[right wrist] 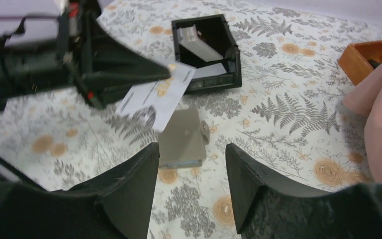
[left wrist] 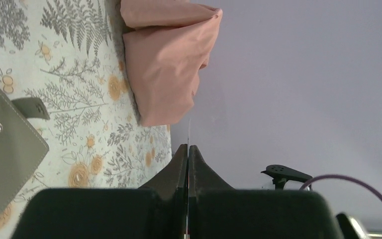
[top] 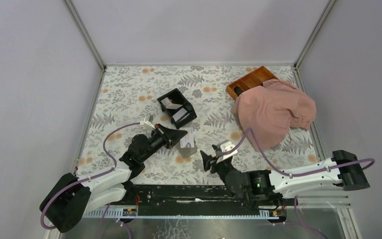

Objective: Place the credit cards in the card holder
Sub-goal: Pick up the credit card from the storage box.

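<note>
Grip on the card (right wrist: 155,97) belongs to the left claw (right wrist: 165,74), clenched on one end so the free end sticks out over the card holder (right wrist: 181,139), which lies on the bench (right wrist: 288,114) between the two arms, apparently folded shut with its snap up. The right claw (right wrist: 191,149) is spread and empty just beside the holder, probably placed to steady or open it. More cards (right wrist: 195,42) sit in the black box (right wrist: 231,55).

Grey holder (right wrist: 181,139) lies flat mid-table. One white card (right wrist: 156,97) hangs tilted over its far left corner.
</note>
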